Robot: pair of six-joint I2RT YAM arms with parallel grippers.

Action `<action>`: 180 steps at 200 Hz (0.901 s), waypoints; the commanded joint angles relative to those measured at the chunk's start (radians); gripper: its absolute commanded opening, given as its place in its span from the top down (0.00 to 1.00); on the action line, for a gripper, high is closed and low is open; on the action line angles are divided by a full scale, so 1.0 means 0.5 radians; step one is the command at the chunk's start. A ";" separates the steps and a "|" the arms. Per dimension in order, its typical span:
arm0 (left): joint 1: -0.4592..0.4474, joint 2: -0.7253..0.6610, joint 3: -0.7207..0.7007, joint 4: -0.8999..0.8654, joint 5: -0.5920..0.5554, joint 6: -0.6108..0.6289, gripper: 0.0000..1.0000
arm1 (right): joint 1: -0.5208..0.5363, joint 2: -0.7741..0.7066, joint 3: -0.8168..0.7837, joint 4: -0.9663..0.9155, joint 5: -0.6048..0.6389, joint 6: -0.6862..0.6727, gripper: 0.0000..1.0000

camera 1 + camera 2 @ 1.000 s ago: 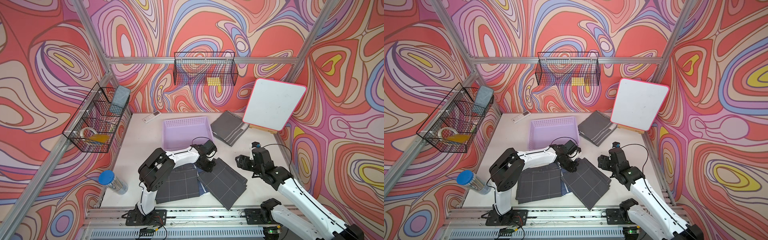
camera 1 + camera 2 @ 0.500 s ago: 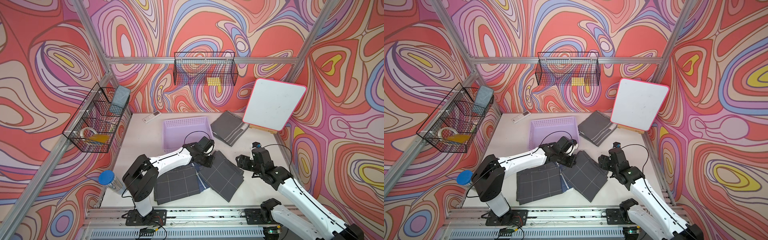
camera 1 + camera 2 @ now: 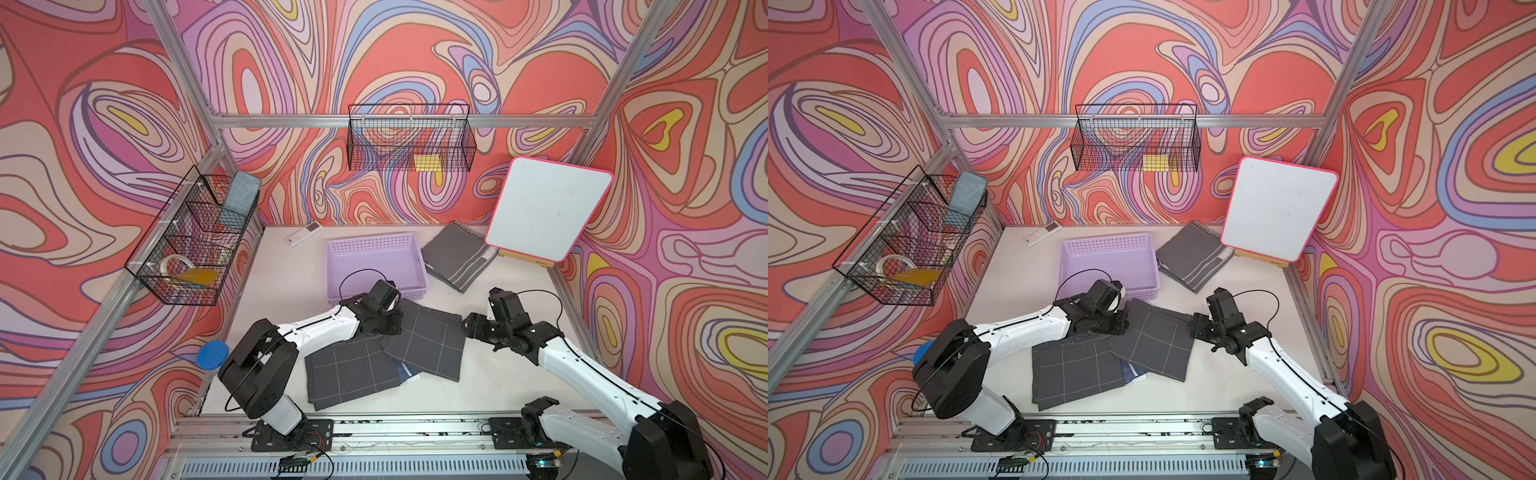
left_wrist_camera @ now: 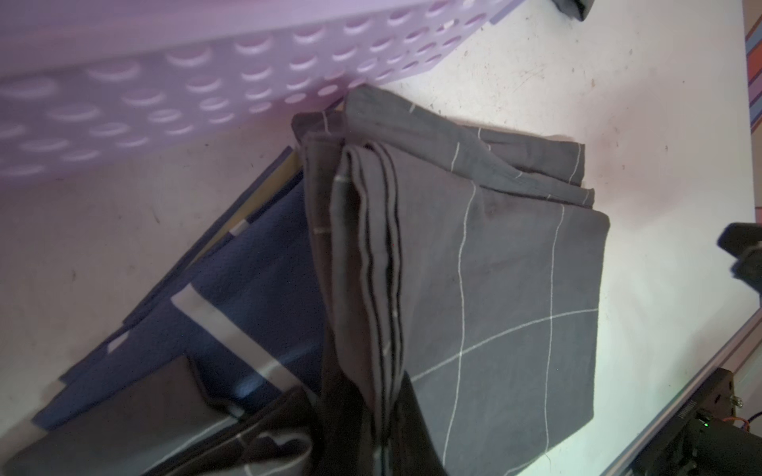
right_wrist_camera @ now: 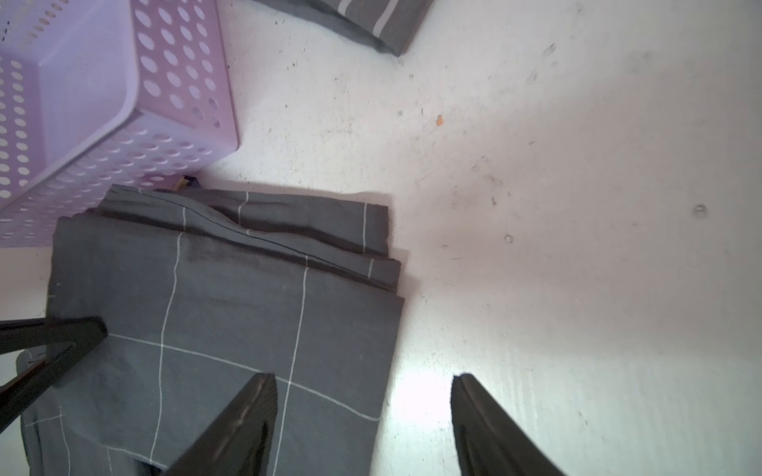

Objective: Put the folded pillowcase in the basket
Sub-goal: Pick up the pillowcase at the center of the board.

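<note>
The folded pillowcase (image 3: 428,340) (image 3: 1154,340), dark grey with thin white grid lines, lies on the white table just in front of the lavender basket (image 3: 330,270) (image 3: 1064,266). My left gripper (image 3: 388,322) (image 4: 381,432) is shut on the stacked folded edge of the pillowcase (image 4: 515,268), close to the basket's perforated wall (image 4: 165,82). My right gripper (image 3: 467,328) (image 5: 363,395) is open at the pillowcase's opposite edge. One of its fingers (image 5: 247,412) is over the pillowcase (image 5: 231,296), the other over bare table. The basket is empty.
A second grey grid cloth (image 3: 349,374) lies on a blue cloth (image 3: 407,374) beside the pillowcase. A striped grey cloth (image 3: 457,257) and a whiteboard (image 3: 544,212) stand at the back right. A remote (image 3: 303,233), wire baskets (image 3: 191,245) (image 3: 409,143) and a blue-lidded jar (image 3: 212,354) line the edges.
My left arm has swung and dragged the pillowcase left and back, towards the basket's front wall. My right gripper's jaws have narrowed a little beside the pillowcase's edge.
</note>
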 commanded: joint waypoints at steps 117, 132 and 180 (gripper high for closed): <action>0.051 0.016 -0.152 0.185 -0.042 -0.037 1.00 | 0.004 0.586 0.052 0.400 -0.110 0.068 0.40; 0.051 0.019 -0.158 0.195 -0.034 -0.034 1.00 | 0.004 0.622 0.056 0.430 -0.118 0.072 0.42; 0.054 0.040 -0.159 0.222 0.001 -0.029 1.00 | 0.003 0.802 0.074 0.569 -0.193 0.120 0.49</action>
